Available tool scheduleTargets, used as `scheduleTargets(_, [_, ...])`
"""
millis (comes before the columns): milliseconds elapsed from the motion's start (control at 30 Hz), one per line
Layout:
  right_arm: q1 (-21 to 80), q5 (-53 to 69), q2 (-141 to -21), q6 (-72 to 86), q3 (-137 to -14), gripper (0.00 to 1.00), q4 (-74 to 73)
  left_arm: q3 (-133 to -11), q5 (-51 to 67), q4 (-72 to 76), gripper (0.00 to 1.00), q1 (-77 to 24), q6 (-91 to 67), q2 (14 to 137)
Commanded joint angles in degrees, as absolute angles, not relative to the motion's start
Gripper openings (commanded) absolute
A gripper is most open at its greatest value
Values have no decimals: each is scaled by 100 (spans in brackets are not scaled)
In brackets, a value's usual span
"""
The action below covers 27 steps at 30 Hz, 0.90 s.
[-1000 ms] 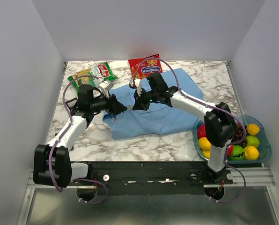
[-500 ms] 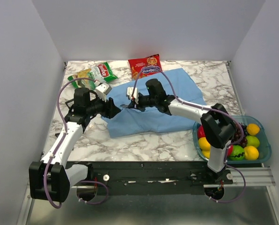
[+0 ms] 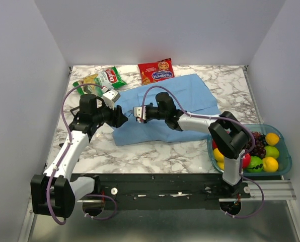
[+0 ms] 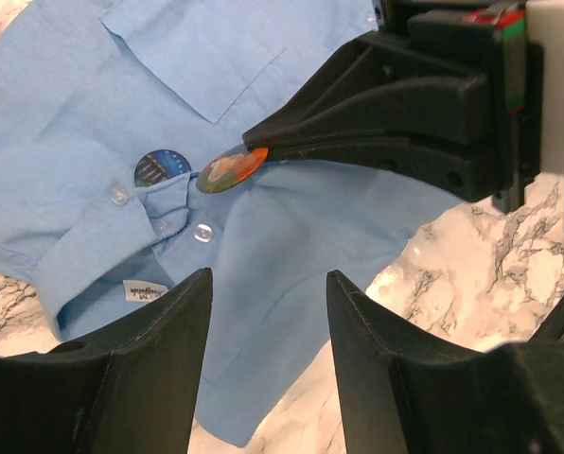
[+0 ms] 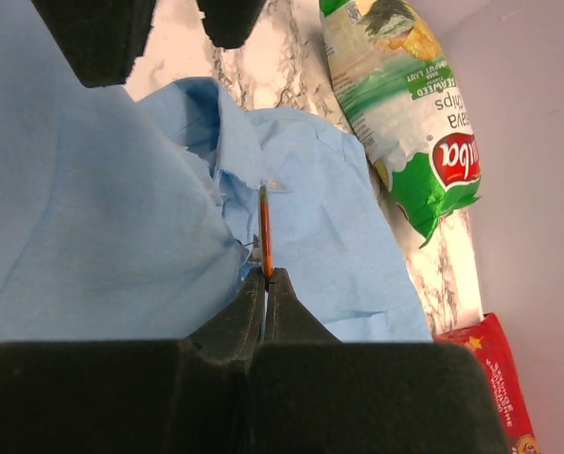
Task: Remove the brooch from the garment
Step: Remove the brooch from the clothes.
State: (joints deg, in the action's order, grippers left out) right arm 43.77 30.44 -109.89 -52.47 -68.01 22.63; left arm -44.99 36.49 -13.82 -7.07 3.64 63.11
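Note:
A light blue shirt (image 3: 182, 106) lies on the marble table. A small round dark blue brooch (image 4: 159, 167) sits on it near the collar buttons. Beside it is a second round pin with an orange rim (image 4: 230, 170). My right gripper (image 5: 265, 277) is shut on that pin's edge (image 5: 265, 236), and the cloth puckers up towards it. It also shows in the left wrist view (image 4: 255, 151) and the top view (image 3: 139, 113). My left gripper (image 4: 268, 279) is open and empty, over the shirt's left edge (image 3: 122, 117).
A green chips bag (image 3: 102, 79) and a red snack bag (image 3: 156, 70) lie at the back of the table. A clear bin (image 3: 286, 162) of fruit stands at the right, next to the right arm's base.
My right gripper has moved left with the pin, dragging the shirt's collar area along. My left arm drew back to the left a second ago and has since held still.

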Motion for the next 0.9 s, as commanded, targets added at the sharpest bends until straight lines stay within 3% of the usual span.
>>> scheduleTargets(0, [4474, 2752, -11329, -5818, -6767, 0, 3005, -4667, 3524, -1512, 60, -668, 413, 6240])
scheduleTargets(133, [4500, 2514, -11584, -6099, -6890, 0, 3251, -4649, 3516, -1643, 60, -659, 431, 6083])
scheduleTargets(333, [4465, 2215, -11479, -5301, -7312, 1, 3086, -4693, 3507, -1731, 60, -484, 378, 5775])
scheduleTargets(467, [4316, 2398, -10961, -4125, -7926, 0, 1598, -4729, 3848, -1556, 61, -317, 561, 5573])
scheduleTargets(700, [3605, 5066, -10837, -1707, -9834, 2, -1588, -4491, 4586, -56, 62, -281, 21, 5493])
scheduleTargets(867, [3349, 5827, -10460, -2222, -9537, 3, -2240, -5060, 4781, 10, 62, -377, -73, 5923])
